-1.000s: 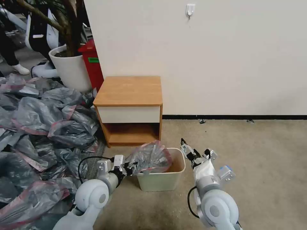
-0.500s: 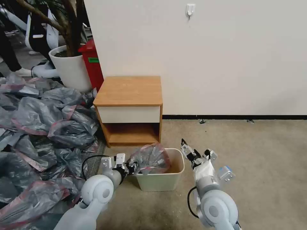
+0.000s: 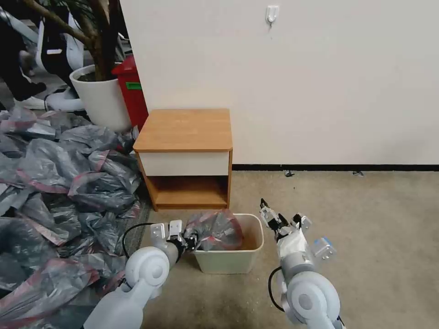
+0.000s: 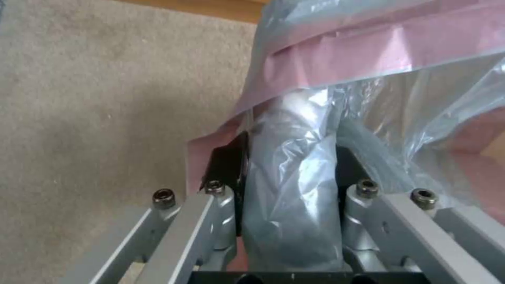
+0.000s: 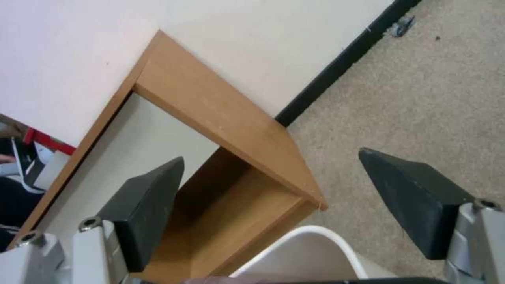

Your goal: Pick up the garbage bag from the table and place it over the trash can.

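At lower centre, the bag is clamped by the left pincer over the can; right pincer held apart.

Translucent grey garbage bag with pink-red band; cream-beige trash can; orange-brown table, cream-white drawer front

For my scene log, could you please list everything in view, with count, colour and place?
bag: one, grey with a pink band, held over the bin's left part
bin: one, cream, on the carpet before the table
table: one, orange-brown with a cream drawer, against the wall
bag heap: many, grey, on the floor at left
pot: one, white, holding a plant, behind the heap
red bin: one, beside the pot
hook: one, white, on the wall
left gripper: jaws shut on the bag
right gripper: jaws open, right of the bin
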{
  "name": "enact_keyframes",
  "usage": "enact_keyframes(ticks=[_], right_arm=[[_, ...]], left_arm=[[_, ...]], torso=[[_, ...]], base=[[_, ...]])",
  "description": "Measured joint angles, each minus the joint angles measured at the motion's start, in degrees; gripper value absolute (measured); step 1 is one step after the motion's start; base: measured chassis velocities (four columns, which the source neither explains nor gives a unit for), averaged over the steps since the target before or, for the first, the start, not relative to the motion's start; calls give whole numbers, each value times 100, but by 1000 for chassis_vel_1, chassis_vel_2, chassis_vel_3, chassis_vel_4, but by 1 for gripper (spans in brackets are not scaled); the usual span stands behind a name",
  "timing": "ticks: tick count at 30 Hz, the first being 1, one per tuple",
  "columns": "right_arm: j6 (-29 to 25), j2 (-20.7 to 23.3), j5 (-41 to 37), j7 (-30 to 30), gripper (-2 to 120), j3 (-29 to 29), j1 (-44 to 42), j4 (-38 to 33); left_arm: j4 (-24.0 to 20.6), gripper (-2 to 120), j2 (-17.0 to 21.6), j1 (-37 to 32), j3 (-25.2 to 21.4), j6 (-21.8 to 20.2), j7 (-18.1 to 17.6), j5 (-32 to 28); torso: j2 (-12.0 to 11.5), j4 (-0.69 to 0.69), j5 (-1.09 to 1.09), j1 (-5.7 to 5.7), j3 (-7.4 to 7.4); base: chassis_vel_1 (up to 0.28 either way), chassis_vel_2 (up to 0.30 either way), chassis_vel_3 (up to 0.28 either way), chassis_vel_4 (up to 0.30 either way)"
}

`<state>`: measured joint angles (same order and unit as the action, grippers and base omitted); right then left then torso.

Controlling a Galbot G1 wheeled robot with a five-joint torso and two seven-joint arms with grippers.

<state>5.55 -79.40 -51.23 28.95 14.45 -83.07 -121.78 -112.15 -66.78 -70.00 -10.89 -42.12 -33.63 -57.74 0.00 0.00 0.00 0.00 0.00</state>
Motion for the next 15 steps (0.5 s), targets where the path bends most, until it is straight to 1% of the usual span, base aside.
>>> enact_keyframes(ticks=[1,3,4,5,6,7,9,10,13,15], right_arm=[[0,0,0,0,88,0,0,0],[-2,-3,5,0,88,0,-4,0],[-2,-3,5,0,88,0,-4,0],[-3,-3,6,0,88,0,-5,0],[-4,-3,8,0,88,-1,-5,-3],[-5,-2,11,0,88,-2,-5,-15],[-5,0,12,0,88,-3,-4,-21],[-6,8,18,0,88,-5,-2,-50],[-7,30,50,-24,88,-14,-1,-97],[-7,93,121,-117,88,-30,-11,-187]], left_arm=[[0,28,0,0,0,0,0,0],[22,22,-10,26,28,0,-71,-36],[22,22,-10,26,28,0,-71,-36],[25,19,-12,29,29,0,-81,-38],[28,11,-13,30,30,-2,-88,-39],[29,7,-12,29,22,-5,-88,-39],[29,6,-11,29,15,-6,-86,-39],[16,3,-5,25,-37,-7,-52,-35],[-14,3,26,18,-103,-8,50,-33],[-55,3,64,9,-203,-8,201,-29]], torso=[[0,0,0,0,0],[0,0,0,0,0],[0,0,0,0,0],[0,0,0,0,0],[0,0,0,0,0],[0,0,0,0,0],[0,0,0,0,0],[-1,0,0,0,0],[0,1,0,0,0],[0,0,0,0,0]], base=[[0,0,0,0],[0,0,0,0],[0,0,0,0],[0,0,0,0],[0,0,0,0],[0,0,0,0],[0,0,0,0],[0,0,0,0],[0,0,0,0],[0,0,0,0]])
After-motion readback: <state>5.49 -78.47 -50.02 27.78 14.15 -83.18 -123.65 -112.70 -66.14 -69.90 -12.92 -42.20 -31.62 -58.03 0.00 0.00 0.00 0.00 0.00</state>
